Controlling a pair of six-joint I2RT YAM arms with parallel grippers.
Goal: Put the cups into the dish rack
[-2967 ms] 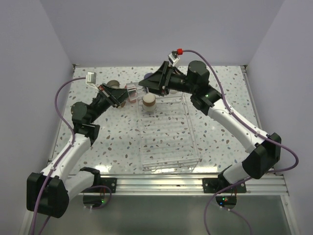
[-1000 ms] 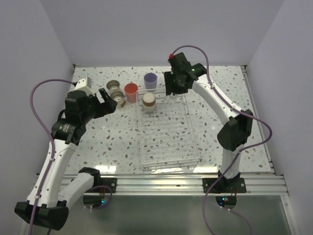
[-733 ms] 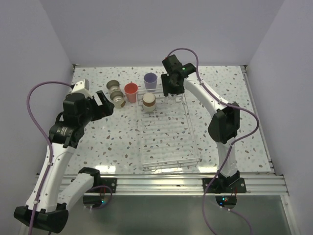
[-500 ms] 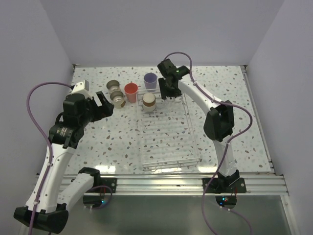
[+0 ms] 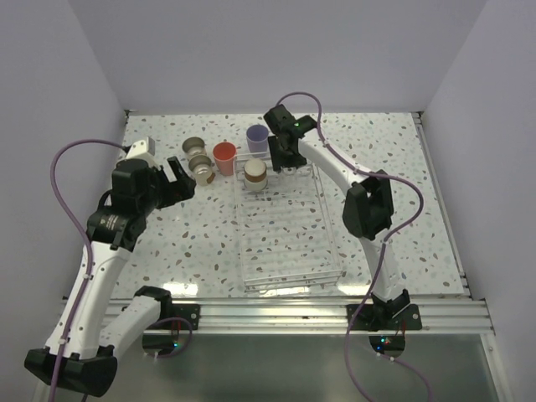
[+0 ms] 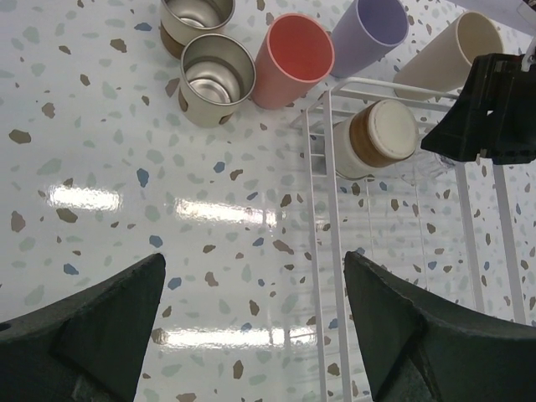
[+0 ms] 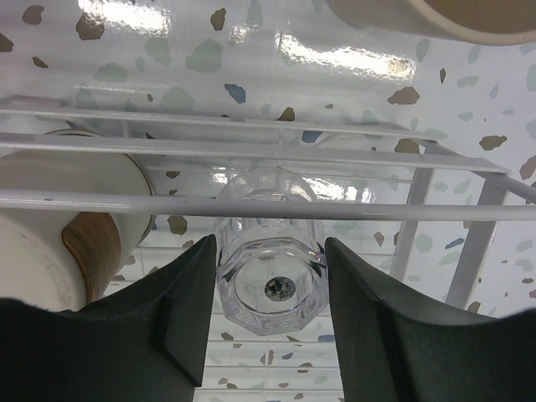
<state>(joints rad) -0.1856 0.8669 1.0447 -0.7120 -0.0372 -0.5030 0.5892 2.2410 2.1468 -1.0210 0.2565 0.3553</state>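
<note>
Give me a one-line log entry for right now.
left gripper: open, empty, above table | right gripper: shut on clear cup at dish rack far end | brown-grey cup: inverted in dish rack

The left arm (image 5: 92, 276) rises from its base at the near left edge of the worktop and bends inward at the top. Its wrist turns toward the right and far side. The left claw (image 5: 181, 180) hangs above the worktop with the two dark fingers (image 6: 84, 335) spread wide and nothing between them.

The right arm (image 5: 381, 260) stands up steeply from its base at the near right, folds at the elbow, and the forearm reaches far and to the left. Its wrist points downward. The right claw (image 5: 285, 161) is partly closed, and its fingers (image 7: 167, 318) press on both sides of a tiny clear cup (image 7: 270, 289).
</note>
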